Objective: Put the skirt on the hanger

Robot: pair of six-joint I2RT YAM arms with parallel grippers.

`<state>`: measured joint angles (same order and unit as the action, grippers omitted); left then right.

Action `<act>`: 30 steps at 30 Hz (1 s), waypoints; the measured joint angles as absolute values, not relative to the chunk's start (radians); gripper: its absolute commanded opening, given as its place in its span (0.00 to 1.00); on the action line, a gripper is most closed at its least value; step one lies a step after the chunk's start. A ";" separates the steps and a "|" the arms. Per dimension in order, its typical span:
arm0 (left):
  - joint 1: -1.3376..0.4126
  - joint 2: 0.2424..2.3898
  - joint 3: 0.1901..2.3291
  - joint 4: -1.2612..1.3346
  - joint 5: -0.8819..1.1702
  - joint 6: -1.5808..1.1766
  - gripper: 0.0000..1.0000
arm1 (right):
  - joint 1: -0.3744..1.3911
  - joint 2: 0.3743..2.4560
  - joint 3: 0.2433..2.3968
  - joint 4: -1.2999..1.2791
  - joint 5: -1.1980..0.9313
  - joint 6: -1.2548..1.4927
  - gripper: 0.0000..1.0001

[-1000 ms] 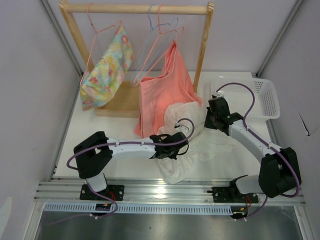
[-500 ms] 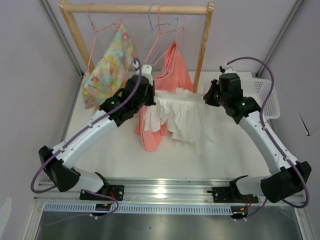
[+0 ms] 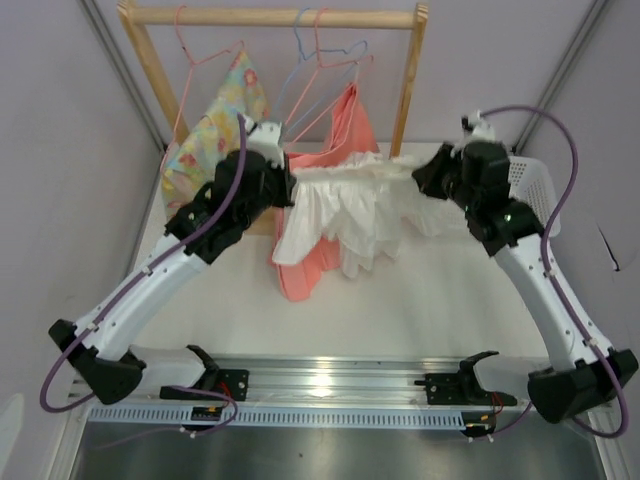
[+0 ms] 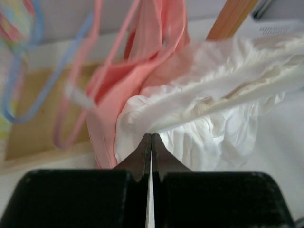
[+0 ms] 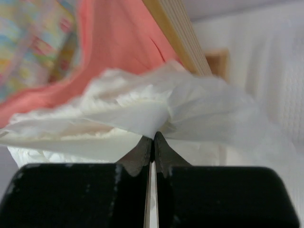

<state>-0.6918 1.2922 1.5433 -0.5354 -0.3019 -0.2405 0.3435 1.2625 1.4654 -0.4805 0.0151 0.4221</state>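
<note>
The white skirt (image 3: 355,205) hangs stretched in the air between my two grippers, its ruffled hem drooping over the salmon garment. My left gripper (image 3: 290,185) is shut on its left end, seen in the left wrist view (image 4: 151,137) with the white fabric (image 4: 213,109) bunched just past the tips. My right gripper (image 3: 425,178) is shut on its right end, also in the right wrist view (image 5: 153,137) with fabric (image 5: 142,107) pinched there. The light blue hanger (image 3: 305,85) hangs on the wooden rail, above and behind the skirt; it shows blurred in the left wrist view (image 4: 33,90).
A wooden rack (image 3: 275,17) stands at the back, its right post (image 3: 408,85) close to my right gripper. Pink hangers carry a floral garment (image 3: 210,135) and a salmon garment (image 3: 345,125). A white basket (image 3: 532,190) sits at the right.
Both arms have lifted the skirt off the table and up toward the rail, pulling its ends apart so it now hangs stretched between them.
</note>
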 measured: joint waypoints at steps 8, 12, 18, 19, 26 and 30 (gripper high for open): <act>-0.691 1.103 0.891 -0.486 -0.101 -0.380 0.00 | 0.438 0.911 0.791 -0.556 0.016 0.596 0.00; -0.708 1.080 0.756 -0.433 -0.017 -0.448 0.00 | 0.493 0.791 0.608 -0.582 0.024 0.690 0.00; -0.748 1.092 0.732 -0.386 0.015 -0.471 0.00 | 0.547 0.766 0.523 -0.586 0.056 0.774 0.23; -0.753 1.098 0.732 -0.379 0.015 -0.471 0.00 | 0.556 0.768 0.522 -0.586 0.065 0.779 0.28; -0.757 1.129 0.747 -0.384 0.033 -0.427 0.09 | 0.568 0.839 0.546 -0.593 0.130 0.770 0.51; -0.757 1.141 0.814 -0.403 0.083 -0.342 0.16 | 0.569 0.875 0.590 -0.598 0.160 0.747 0.50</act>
<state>-0.7570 1.1412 0.8143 -0.4030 0.0834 -0.3424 0.5686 0.8745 0.5896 -0.5980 0.1596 0.7467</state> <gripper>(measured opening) 0.136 0.501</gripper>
